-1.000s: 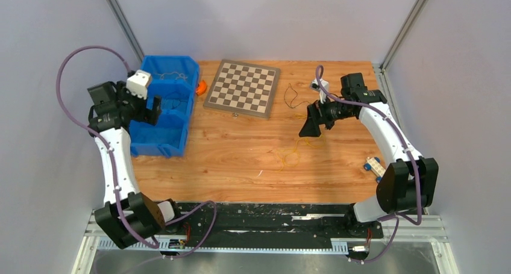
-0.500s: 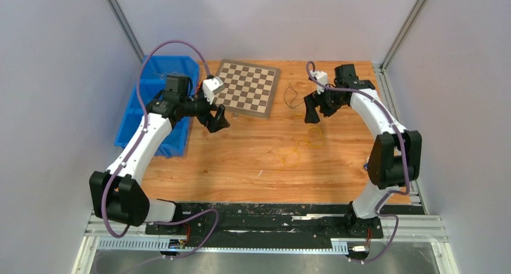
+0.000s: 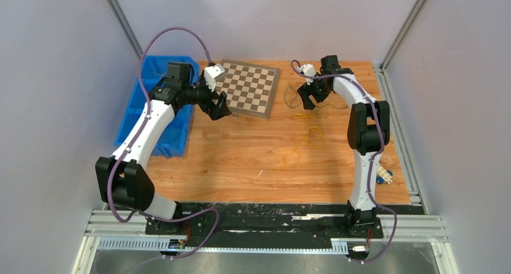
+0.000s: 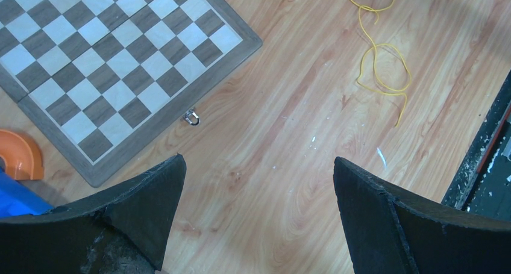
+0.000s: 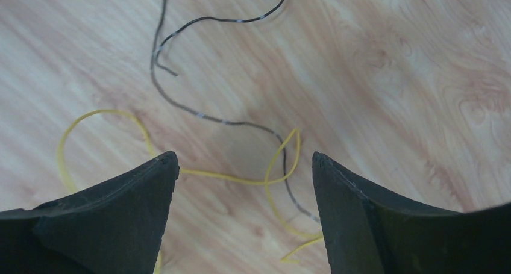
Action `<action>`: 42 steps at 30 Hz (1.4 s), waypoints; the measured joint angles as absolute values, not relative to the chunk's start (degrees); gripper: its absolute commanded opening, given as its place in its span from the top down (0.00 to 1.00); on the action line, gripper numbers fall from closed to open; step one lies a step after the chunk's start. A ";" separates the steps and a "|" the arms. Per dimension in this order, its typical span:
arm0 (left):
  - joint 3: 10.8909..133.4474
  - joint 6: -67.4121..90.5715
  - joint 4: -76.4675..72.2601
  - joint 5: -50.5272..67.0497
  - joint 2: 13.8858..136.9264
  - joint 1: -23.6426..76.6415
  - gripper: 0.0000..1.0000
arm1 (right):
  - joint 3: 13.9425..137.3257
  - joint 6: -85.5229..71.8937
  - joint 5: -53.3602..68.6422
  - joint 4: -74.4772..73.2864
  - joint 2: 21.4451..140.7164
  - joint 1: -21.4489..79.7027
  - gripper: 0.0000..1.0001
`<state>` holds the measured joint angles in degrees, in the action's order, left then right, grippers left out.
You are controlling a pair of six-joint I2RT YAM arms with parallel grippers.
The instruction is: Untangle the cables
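Observation:
The cables lie loose on the wooden table. A dark thin wire (image 3: 290, 97) lies right of the chessboard. Yellow wires (image 3: 308, 134) trail from there toward the table's middle. My right gripper (image 3: 307, 99) is open and empty just above the dark wire. In the right wrist view the dark wire (image 5: 181, 105) and a yellow loop (image 5: 282, 165) cross on the wood between my open fingers (image 5: 244, 161). My left gripper (image 3: 219, 110) is open and empty over the chessboard's near left edge. In its view (image 4: 259, 165) a yellow wire (image 4: 381, 63) lies far ahead.
A chessboard (image 3: 243, 87) lies at the back centre and also shows in the left wrist view (image 4: 114, 63). A blue bin (image 3: 158, 132) stands at the left. An orange object (image 4: 19, 159) sits beside it. A small blue-and-white object (image 3: 384, 176) lies near the right front edge.
My left arm has swung from over the blue bin to the chessboard's near left edge. My right gripper has moved back and down, over the dark wire. Both stay open.

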<state>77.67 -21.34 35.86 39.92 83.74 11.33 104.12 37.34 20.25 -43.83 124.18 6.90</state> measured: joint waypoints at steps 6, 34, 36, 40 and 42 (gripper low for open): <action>79.18 -20.53 36.67 40.62 86.74 8.95 0.00 | 109.43 40.84 18.94 -43.68 132.18 7.53 0.71; 80.47 -12.60 18.04 52.77 82.50 3.25 0.00 | 130.87 21.63 40.36 -39.11 110.61 8.69 1.00; 81.54 -11.77 16.58 53.54 82.59 4.69 0.00 | 131.57 19.64 42.81 -38.11 110.56 9.41 1.00; 87.59 -10.44 15.11 55.13 83.24 8.73 0.05 | 131.24 18.63 46.19 -37.36 110.52 12.73 1.00; 92.55 -10.33 15.11 55.77 84.07 11.07 0.12 | 129.25 19.62 46.96 -36.97 109.82 15.53 1.00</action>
<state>92.55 -10.33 15.11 55.77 84.07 11.07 129.25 19.62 46.96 -36.97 109.82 15.53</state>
